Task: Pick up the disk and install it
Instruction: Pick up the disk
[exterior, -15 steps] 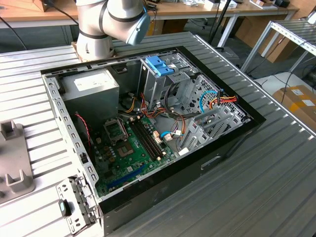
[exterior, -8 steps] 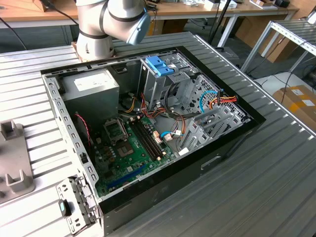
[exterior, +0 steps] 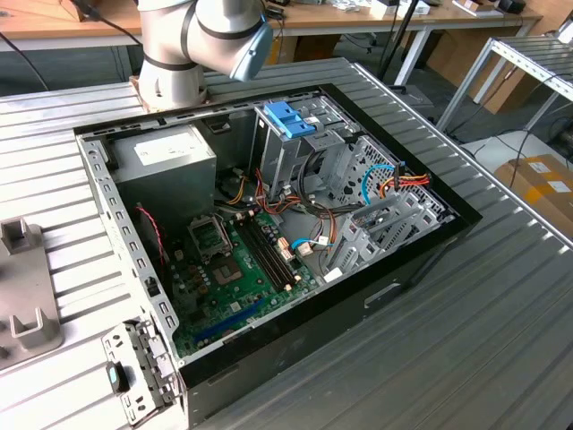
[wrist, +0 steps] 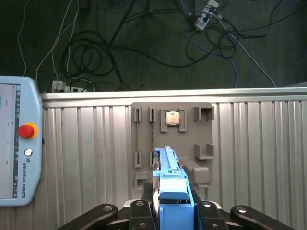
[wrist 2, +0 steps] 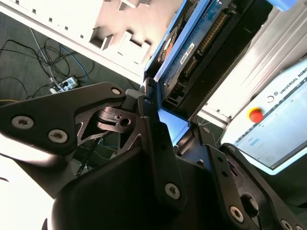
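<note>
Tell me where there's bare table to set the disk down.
The gripper holds the disk. Bare ribbed table lies on the exterior view's right of the computer case, out to the table's edge. A narrower strip runs between the case and the grey fixture. Crowded: inside the case, with cables, motherboard and drive cage.

An open computer case (exterior: 421, 255) lies on the ribbed table (exterior: 466, 358), showing its green motherboard (exterior: 235, 269) and grey power supply (exterior: 170, 161).

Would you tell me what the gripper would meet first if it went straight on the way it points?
Probably the grey fixture plate on the ribbed table: in the first wrist view the gripper, shut on the disk, points at it, though depth is unclear.
</note>
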Robot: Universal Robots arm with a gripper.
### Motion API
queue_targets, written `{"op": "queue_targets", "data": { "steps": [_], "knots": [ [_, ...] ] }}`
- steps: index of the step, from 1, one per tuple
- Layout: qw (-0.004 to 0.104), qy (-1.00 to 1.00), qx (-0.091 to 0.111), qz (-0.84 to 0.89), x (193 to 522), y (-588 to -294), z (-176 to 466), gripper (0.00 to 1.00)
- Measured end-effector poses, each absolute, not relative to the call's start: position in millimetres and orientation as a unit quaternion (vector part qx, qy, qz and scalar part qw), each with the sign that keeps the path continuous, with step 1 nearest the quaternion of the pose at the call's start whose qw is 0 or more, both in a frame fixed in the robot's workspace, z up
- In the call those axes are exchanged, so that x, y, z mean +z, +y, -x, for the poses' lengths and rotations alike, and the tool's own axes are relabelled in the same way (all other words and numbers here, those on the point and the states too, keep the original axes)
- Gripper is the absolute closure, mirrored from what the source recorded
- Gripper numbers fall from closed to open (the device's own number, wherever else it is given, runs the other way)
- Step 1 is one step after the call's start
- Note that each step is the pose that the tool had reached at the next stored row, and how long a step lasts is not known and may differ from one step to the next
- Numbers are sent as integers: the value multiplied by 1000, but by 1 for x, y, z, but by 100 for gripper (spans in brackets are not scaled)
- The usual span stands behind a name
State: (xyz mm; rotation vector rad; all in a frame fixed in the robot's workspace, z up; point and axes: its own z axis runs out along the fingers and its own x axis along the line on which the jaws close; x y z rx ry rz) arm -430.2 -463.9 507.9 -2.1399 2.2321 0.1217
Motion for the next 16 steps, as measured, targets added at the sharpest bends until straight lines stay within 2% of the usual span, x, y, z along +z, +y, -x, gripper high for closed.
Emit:
{"op": "queue_targets", "data": {
  "steps": [16],
  "knots": [
    [23,721,39,691,489,-477,416,63]
  ]
}}
